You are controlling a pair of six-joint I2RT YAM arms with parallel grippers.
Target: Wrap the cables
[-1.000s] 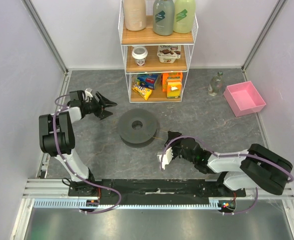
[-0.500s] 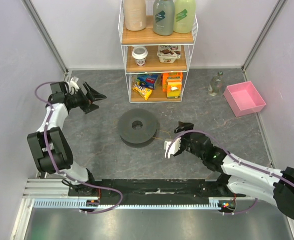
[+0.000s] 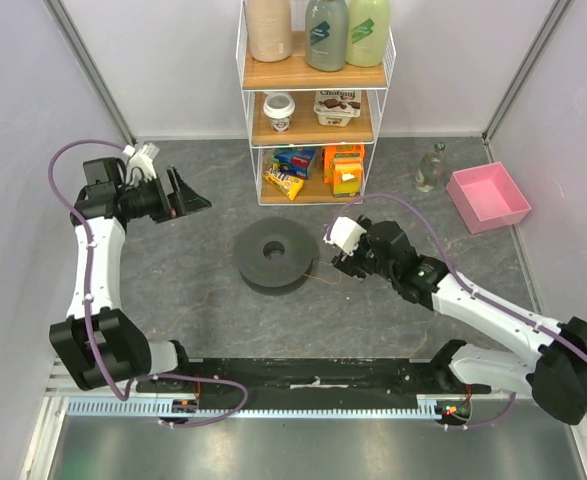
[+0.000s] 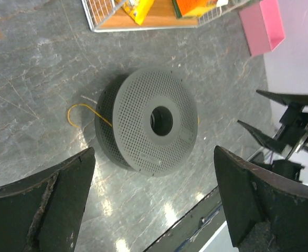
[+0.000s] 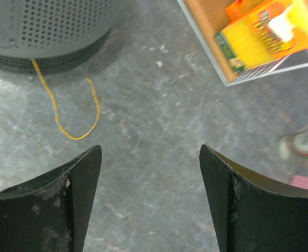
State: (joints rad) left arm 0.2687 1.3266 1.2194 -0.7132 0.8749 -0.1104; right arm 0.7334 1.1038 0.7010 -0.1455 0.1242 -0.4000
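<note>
Both end effectors are empty. The left end effector (image 3: 191, 192) hangs with fingers spread at the upper left of the top view, well apart from the spool (image 3: 276, 255). The right end effector (image 3: 341, 253) is also spread, just right of the spool.

**Location:** The spool lies flat at centre frame. A short loop of wire (image 5: 72, 113) trails from its lower rim onto the surface (image 3: 393, 330), upper left in the right wrist view. The left wrist view shows a second loose curl beside the spool.

**Handling, as judged:** The wire is thin, light and springy. It is likely to slip from a loose pinch and to kink if pulled hard. The best hold is at the outer bend of the loop, where it stands clear of the rim. The spool looks rigid and could slide if dragged.

**Clearance:** There is open surface on all sides of the spool. The shelf (image 3: 316, 100) stands near, above it in the top view. The pink tray (image 3: 488, 197) is well apart at the right.
</note>
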